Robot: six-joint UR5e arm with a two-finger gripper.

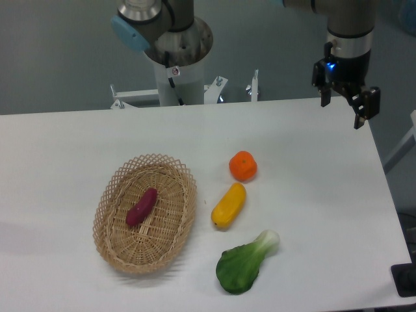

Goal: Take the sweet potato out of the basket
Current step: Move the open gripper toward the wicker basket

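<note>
The sweet potato [142, 207] is a small magenta-red tuber lying diagonally inside the basket [110, 244], an oval tan wicker basket at the left of the table. My gripper [341, 110] hangs high at the far right back of the table, far from the basket. Its two dark fingers are spread apart and hold nothing.
A round orange [243, 166], a yellow oblong fruit [229, 205] and a green leafy vegetable [246, 262] lie to the right of the basket. The arm's base column [179, 71] stands at the back middle. The table's right edge runs just under the gripper.
</note>
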